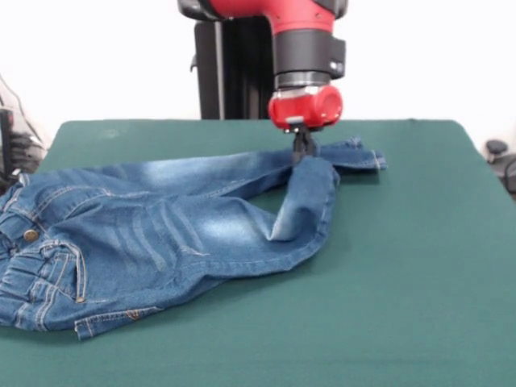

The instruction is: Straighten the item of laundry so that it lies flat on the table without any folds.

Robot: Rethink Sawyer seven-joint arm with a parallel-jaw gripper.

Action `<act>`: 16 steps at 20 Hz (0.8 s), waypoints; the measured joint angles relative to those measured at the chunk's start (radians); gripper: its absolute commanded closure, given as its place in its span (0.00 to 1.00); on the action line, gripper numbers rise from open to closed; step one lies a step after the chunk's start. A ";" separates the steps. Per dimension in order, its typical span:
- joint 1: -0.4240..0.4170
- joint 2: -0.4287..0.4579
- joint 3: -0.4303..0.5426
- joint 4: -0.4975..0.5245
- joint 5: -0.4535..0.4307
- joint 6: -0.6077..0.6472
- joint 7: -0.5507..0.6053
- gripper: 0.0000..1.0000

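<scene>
The blue denim jeans [161, 230] lie on the dark green table [403, 282], with the waistband and metal button at the left edge and the legs running right. The far leg's cuff [359, 155] lies flat near the back. The near leg is folded, and its end rises to a peak under my gripper [304, 151]. The gripper comes down from the red wrist and is shut on that raised leg end, well above the table. Its dark fingers are narrow and partly hidden by the denim.
The robot's black pedestal [230, 64] stands behind the table's far edge. Dark equipment shows past the table's left edge [16, 137] and right edge [500, 157]. Bare green cloth stretches right of and in front of the jeans.
</scene>
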 measured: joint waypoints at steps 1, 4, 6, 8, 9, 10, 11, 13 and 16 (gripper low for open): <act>-0.003 0.001 0.009 0.005 -0.004 -0.003 0.007 1.00; -0.004 0.015 0.051 0.011 -0.020 -0.014 0.042 1.00; 0.000 0.030 0.072 0.011 -0.020 -0.022 0.059 1.00; 0.008 0.049 0.091 0.011 -0.020 -0.034 0.080 1.00; 0.010 0.054 0.097 0.012 -0.020 -0.039 0.086 1.00; 0.015 0.065 0.114 0.011 -0.017 -0.055 0.101 1.00; 0.017 0.073 0.131 0.012 -0.011 -0.067 0.118 1.00; 0.019 0.074 0.163 0.017 0.017 -0.085 0.152 1.00; 0.019 0.063 0.206 0.031 0.087 -0.105 0.212 1.00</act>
